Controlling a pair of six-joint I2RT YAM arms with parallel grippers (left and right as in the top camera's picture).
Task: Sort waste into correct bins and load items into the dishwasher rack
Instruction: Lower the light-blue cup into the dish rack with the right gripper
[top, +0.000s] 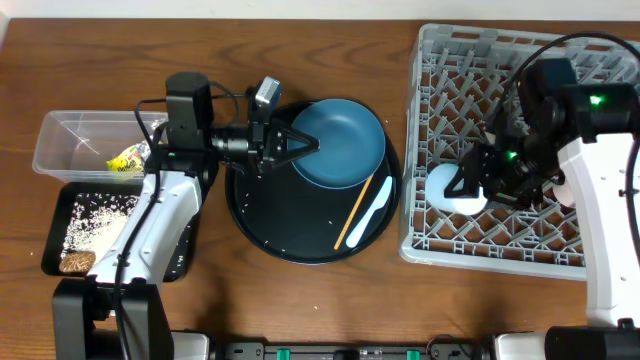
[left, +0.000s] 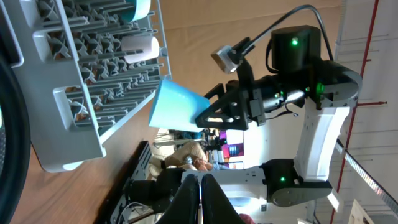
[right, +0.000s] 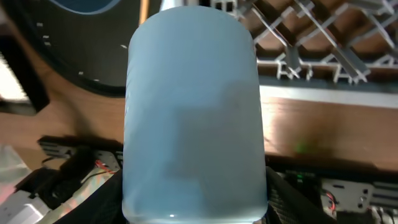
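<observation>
My right gripper (top: 472, 186) (right: 194, 205) is shut on the light blue cup (top: 450, 187) (right: 193, 106) and holds it over the front left part of the grey dishwasher rack (top: 500, 250). The cup also shows in the left wrist view (left: 177, 106). My left gripper (top: 316, 147) (left: 200, 180) is shut, rolled on its side, with nothing seen between its fingers. Its tips are over the left rim of the dark blue plate (top: 345, 140). The chopstick (top: 355, 210) and white spoon (top: 376, 212) lie on the round black tray (top: 270, 225).
The clear tub (top: 80, 140) at the left holds the yellow-green wrapper (top: 127, 159). The shallow black tray (top: 58, 205) in front of it holds rice (top: 95, 220) and a brown lump (top: 76, 263). A whitish round item (left: 140, 46) lies in the rack.
</observation>
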